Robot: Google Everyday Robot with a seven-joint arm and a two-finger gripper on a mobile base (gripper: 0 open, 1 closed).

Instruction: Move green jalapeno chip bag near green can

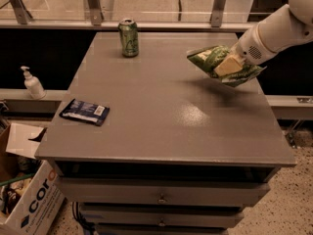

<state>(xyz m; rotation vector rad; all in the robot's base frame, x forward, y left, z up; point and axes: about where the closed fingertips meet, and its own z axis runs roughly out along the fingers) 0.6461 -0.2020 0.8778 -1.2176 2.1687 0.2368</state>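
Observation:
The green jalapeno chip bag (210,58) is crinkled and glossy, held lifted above the right side of the grey table (161,111), with its shadow on the tabletop below. My gripper (229,65) comes in from the upper right on a white arm and is shut on the bag; a tan finger (226,67) lies across the bag's middle. The green can (129,37) stands upright near the table's far left edge, well to the left of the bag.
A flat dark blue packet (85,111) lies near the table's left edge. A white pump bottle (33,83) stands on a ledge left of the table. A cardboard box (24,199) sits on the floor at lower left. Drawers run under the tabletop.

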